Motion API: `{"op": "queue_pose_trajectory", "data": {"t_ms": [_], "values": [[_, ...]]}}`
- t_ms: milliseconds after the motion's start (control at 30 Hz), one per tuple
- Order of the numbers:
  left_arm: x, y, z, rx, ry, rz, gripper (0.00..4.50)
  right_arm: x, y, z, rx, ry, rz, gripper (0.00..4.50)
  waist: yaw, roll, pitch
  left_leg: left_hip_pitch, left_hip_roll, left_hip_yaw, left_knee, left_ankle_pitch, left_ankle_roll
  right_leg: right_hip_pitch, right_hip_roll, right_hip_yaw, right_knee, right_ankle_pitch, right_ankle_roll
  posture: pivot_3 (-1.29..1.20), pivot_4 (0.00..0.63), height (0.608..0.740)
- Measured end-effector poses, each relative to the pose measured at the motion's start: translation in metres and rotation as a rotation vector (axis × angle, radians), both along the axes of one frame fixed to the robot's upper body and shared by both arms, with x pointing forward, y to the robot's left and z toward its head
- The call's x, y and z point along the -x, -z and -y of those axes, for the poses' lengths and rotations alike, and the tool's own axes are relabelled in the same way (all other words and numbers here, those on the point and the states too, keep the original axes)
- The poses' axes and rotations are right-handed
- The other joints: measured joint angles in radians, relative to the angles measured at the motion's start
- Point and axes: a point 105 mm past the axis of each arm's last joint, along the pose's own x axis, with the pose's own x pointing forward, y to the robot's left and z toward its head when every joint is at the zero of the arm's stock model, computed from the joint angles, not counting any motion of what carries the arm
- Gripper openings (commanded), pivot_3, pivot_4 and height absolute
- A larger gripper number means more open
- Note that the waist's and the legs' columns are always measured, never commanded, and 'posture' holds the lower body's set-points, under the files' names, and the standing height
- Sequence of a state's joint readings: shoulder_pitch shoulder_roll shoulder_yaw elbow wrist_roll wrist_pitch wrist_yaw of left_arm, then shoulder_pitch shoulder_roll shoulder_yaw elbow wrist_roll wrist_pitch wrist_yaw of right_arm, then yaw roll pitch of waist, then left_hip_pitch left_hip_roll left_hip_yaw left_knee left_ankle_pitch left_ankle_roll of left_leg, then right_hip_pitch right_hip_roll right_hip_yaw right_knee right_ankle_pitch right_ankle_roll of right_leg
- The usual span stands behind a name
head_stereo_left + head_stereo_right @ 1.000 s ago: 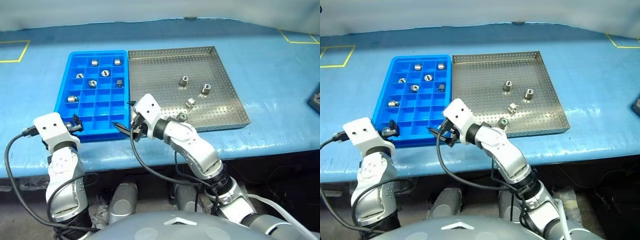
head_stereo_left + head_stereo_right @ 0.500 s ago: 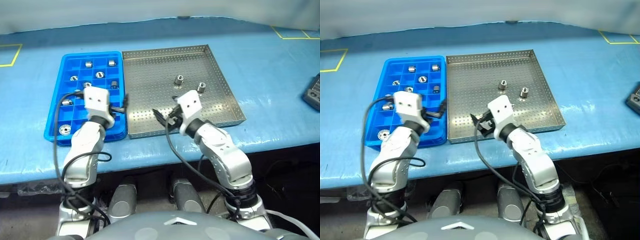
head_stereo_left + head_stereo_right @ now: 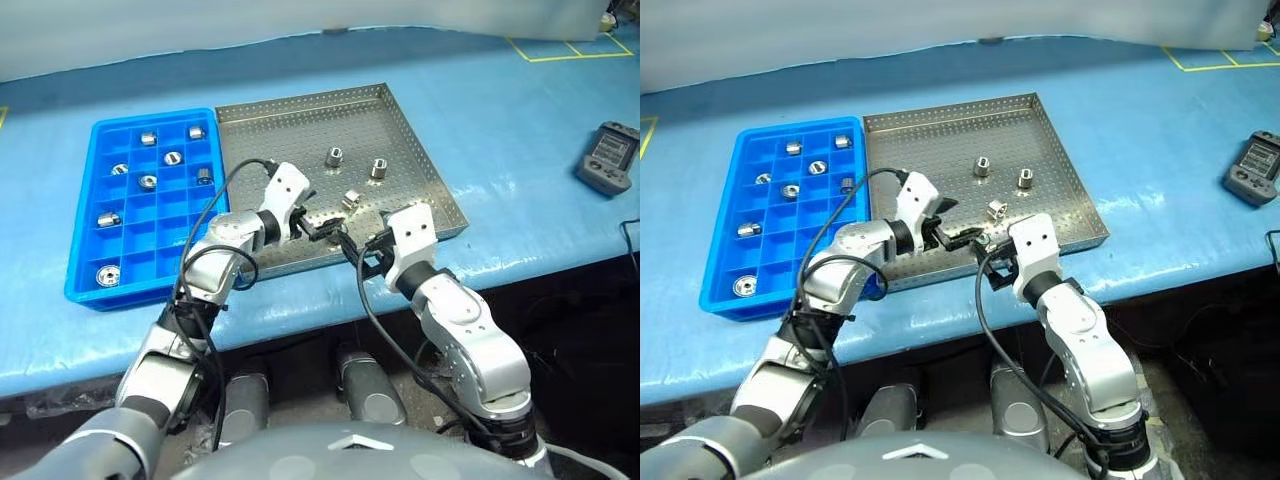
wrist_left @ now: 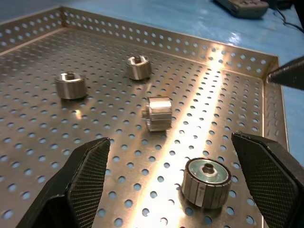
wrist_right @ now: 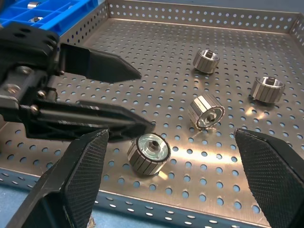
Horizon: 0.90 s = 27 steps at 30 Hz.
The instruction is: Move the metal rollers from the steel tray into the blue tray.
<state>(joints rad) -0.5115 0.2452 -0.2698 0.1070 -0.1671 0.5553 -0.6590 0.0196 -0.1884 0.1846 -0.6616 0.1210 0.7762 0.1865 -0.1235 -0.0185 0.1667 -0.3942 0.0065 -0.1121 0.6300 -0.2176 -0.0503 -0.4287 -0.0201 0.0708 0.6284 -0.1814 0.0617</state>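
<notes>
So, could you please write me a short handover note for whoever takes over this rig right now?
Left tool: open, holding nothing, low over the steel tray beside the nearest roller.
Right tool: open, holding nothing, at the tray's near edge.
Done: eight metal rollers sit in compartments of the blue tray.
Left: four rollers in the steel tray: the nearest one, one on its side and two farther back.

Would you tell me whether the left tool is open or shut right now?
Open: the left tool shows its two fingers spread wide over the steel tray, nothing between them.
</notes>
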Motion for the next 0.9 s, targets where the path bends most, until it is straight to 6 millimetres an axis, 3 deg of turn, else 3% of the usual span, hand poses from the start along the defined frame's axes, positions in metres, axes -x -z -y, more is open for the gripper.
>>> {"op": "queue_pose_trajectory", "data": {"t_ms": [267,367,600,733,900], "values": [[0.0,0.016,0.012,-0.147,0.111,0.006,4.47,0.005,0.003,0.003,0.009,0.013,-0.014,4.5,-0.019,0.0,0.0,0.0,0.0,0.0,0.0,0.0,0.0,0.0,0.0,0.0,0.0,0.0,0.0,-0.2,0.15,0.74],[-0.002,0.023,0.01,-0.194,0.105,0.007,3.89,0.005,0.003,0.003,0.01,0.014,-0.016,4.5,-0.026,0.0,0.0,0.0,0.0,0.0,0.0,0.0,0.0,0.0,0.0,0.0,0.0,0.0,0.0,-0.2,0.15,0.74],[-0.004,0.026,0.006,-0.217,0.09,0.008,1.7,0.005,0.001,0.0,0.002,0.007,-0.009,4.5,-0.03,0.0,0.0,0.0,0.0,0.0,0.0,0.0,0.0,0.0,0.0,0.0,0.0,0.0,0.0,-0.17,0.15,0.74],[-0.004,0.023,0.0,-0.167,0.03,0.005,1.7,0.001,-0.003,-0.007,0.0,-0.018,0.007,4.5,-0.028,0.0,0.0,0.0,0.0,0.0,0.0,0.0,0.0,-0.001,0.0,0.001,0.0,0.0,0.001,-0.14,0.15,0.74],[-0.01,-0.003,-0.02,0.019,-0.172,0.038,1.7,-0.003,-0.005,-0.016,0.001,-0.062,0.012,4.5,-0.019,0.0,0.0,0.0,0.0,0.0,0.0,0.0,0.0,-0.001,0.0,0.001,0.0,0.001,0.003,-0.09,0.15,0.74]]}}
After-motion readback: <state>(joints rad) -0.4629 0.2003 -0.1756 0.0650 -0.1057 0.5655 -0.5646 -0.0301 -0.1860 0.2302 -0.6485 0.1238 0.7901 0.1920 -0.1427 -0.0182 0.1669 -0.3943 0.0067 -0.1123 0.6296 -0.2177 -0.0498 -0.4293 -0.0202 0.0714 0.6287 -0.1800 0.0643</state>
